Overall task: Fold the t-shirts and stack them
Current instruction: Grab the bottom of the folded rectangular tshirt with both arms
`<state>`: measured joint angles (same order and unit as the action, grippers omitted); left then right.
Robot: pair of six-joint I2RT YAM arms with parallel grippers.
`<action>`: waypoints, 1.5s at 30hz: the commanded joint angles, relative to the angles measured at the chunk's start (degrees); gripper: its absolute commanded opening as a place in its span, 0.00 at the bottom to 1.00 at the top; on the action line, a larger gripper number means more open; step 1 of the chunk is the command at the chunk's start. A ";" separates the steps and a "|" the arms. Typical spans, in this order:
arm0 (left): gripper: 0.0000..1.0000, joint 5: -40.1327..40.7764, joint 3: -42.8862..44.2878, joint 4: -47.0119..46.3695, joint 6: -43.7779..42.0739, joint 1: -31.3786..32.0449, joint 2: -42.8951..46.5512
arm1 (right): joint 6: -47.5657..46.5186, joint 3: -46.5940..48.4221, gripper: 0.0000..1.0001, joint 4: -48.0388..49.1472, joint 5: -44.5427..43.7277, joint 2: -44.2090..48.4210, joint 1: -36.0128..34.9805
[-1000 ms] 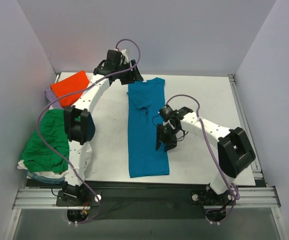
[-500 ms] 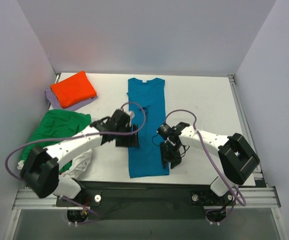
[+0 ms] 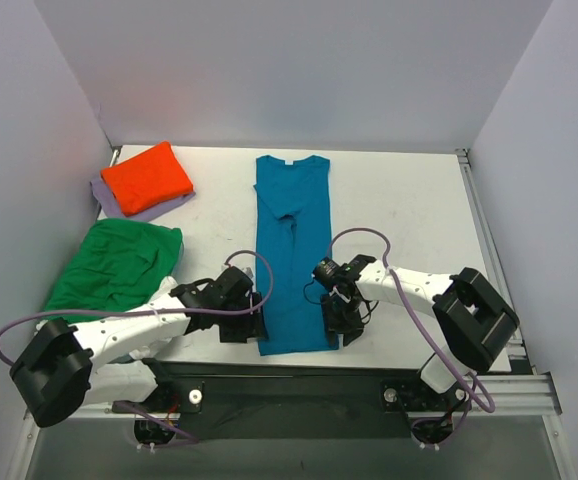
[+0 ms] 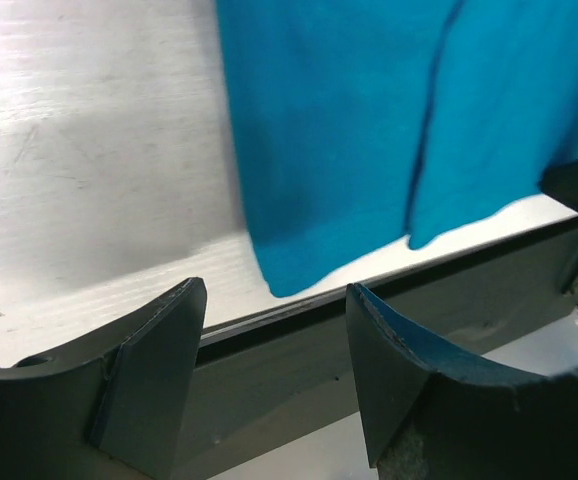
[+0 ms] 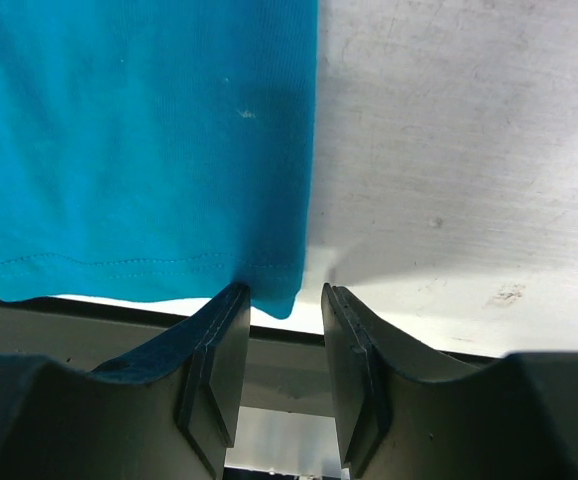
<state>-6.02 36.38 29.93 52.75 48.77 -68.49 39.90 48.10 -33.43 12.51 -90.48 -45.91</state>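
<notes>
No writing, label, brand mark, number or sign can be read in any of the views. The teal-blue t-shirt (image 3: 291, 250), the orange t-shirt (image 3: 147, 176) and the green t-shirt (image 3: 114, 265) show only plain cloth. The table (image 3: 409, 200) shows only a bare, scuffed surface.
</notes>
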 commanded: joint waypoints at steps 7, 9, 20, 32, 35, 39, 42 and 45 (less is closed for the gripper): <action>0.68 1.19 0.62 -1.54 0.51 0.62 -4.81 | 1.59 2.00 0.35 -1.64 -2.32 0.39 -1.11; 0.68 1.01 0.80 -2.15 0.16 0.71 -6.13 | 1.32 3.23 0.36 -1.73 -2.23 -0.49 -1.02; 0.53 -0.57 0.09 -3.83 -0.63 1.06 -10.08 | 0.35 4.90 0.35 -4.10 -3.55 -2.33 -2.52; 0.34 -1.36 0.09 -5.94 0.42 2.73 -13.42 | -0.96 3.41 0.29 -2.78 -4.25 -3.83 -2.87; 0.28 -0.75 0.27 -5.33 0.68 3.34 -13.43 | -1.40 3.23 0.21 -2.25 -4.08 -4.36 -2.78; 0.20 -0.40 -0.69 -5.32 1.48 3.78 -13.07 | -1.75 2.88 0.10 -2.17 -3.72 -4.18 -2.78; 0.10 -0.04 -1.75 -5.59 2.09 3.96 -12.90 | -1.41 2.09 0.03 -2.43 -3.55 -2.69 -2.78; 0.00 0.05 -2.63 -5.76 2.53 3.96 -12.99 | -0.70 1.48 0.00 -2.78 -3.29 -0.93 -2.69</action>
<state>-9.04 36.45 22.79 55.11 52.10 -80.31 38.81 51.11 -33.34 10.04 -93.93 -48.42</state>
